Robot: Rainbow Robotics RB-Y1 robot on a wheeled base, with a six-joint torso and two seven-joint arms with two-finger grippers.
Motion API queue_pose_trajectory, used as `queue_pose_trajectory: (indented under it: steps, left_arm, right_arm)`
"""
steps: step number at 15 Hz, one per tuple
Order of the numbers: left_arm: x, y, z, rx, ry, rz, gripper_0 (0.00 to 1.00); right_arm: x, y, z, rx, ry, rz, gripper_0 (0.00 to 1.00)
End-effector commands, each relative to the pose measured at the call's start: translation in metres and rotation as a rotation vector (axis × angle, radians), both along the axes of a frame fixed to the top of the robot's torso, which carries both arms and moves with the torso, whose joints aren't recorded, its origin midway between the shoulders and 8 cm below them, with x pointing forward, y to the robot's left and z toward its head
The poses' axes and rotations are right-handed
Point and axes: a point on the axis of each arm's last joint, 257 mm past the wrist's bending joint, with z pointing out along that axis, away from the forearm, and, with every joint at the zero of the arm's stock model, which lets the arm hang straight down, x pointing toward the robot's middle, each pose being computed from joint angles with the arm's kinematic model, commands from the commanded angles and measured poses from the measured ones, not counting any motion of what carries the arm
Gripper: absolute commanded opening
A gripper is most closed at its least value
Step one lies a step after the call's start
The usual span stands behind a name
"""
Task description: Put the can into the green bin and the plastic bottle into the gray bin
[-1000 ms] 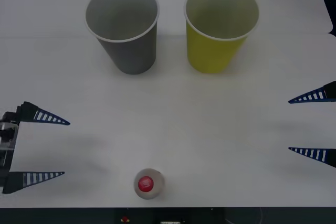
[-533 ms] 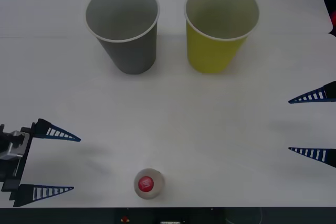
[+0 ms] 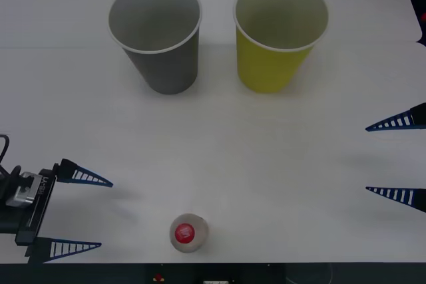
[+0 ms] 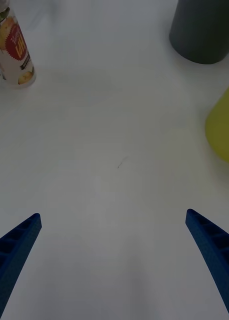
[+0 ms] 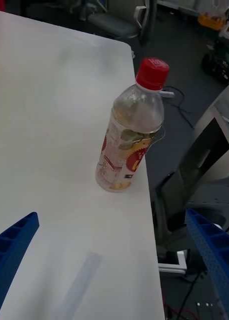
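Plastic bottle upright at table edge

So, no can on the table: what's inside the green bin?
The green bin shows bare inner wall and nothing visible inside; its near wall hides part of the bottom.

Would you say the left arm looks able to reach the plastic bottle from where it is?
Probably yes. The left gripper is open and points toward the upright plastic bottle, with only bare table between them. The bottle stands close to the table edge.
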Motion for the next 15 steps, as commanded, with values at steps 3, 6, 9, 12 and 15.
queue_pose_trajectory:
  steps: [3,6,9,12,15]
  left_arm:
    - [-0.003,-0.021,-0.023,-0.097,-0.020,-0.054,1.00]
    - [-0.008,-0.043,-0.030,-0.147,-0.009,-0.084,1.00]
    - [-0.010,-0.063,-0.030,-0.185,-0.017,-0.111,1.00]
    - [-0.010,-0.080,-0.037,-0.188,-0.023,-0.129,1.00]
    - [-0.003,-0.099,-0.044,-0.186,-0.043,-0.127,1.00]
  right_arm:
    - [0.000,0.000,0.000,0.000,0.000,0.000,1.00]
    - [0.000,0.000,0.000,0.000,0.000,0.000,1.00]
    - [0.000,0.000,0.000,0.000,0.000,0.000,1.00]
    - [0.000,0.000,0.000,0.000,0.000,0.000,1.00]
    - [0.000,0.000,0.000,0.000,0.000,0.000,1.00]
